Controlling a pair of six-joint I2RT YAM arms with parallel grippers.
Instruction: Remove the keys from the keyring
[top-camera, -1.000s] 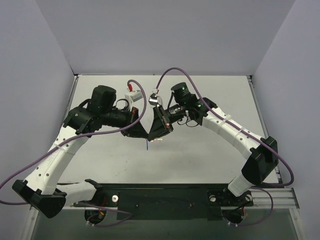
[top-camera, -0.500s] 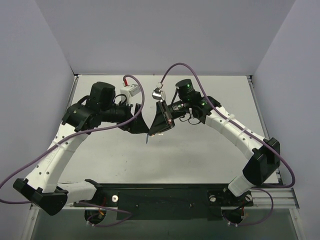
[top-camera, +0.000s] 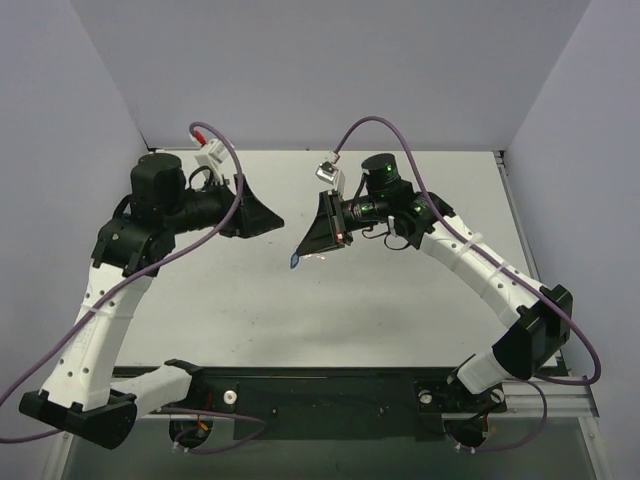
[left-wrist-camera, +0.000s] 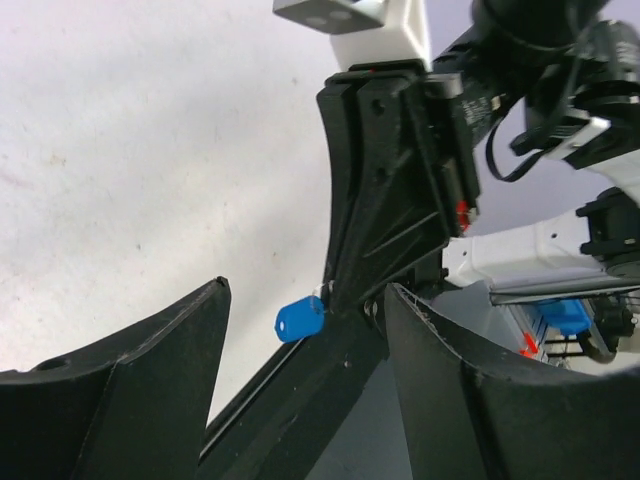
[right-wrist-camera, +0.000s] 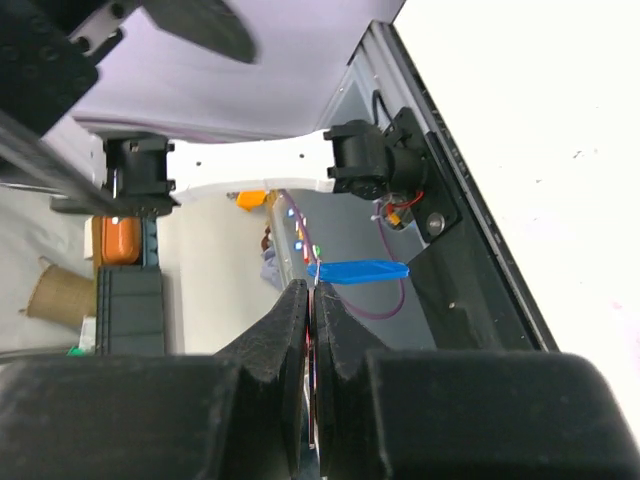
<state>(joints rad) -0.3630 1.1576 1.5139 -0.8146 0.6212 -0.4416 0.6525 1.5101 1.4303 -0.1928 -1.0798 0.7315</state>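
Observation:
My right gripper (top-camera: 299, 254) hangs above the middle of the table, shut on the keyring. The keyring's blue oblong tag (top-camera: 293, 262) sticks out just past the fingertips. In the right wrist view my right gripper (right-wrist-camera: 311, 286) has its jaws pressed together, and the tag (right-wrist-camera: 358, 270) lies crosswise beyond them on a thin metal loop. My left gripper (top-camera: 272, 218) stands open, off to the left and apart from the tag. In the left wrist view my left gripper (left-wrist-camera: 305, 288) frames the blue tag (left-wrist-camera: 300, 318) from a distance, with nothing between its fingers. The keys show as a small shiny bit at my right gripper's fingertips.
The white table (top-camera: 400, 310) is closed in by grey walls at the back and on both sides. A black base rail (top-camera: 320, 392) runs along the near edge. Purple cables loop over both arms.
My left gripper has opened and drawn back up and to the left, away from the right gripper. The right gripper has stayed shut on the keyring and lifted slightly towards the back.

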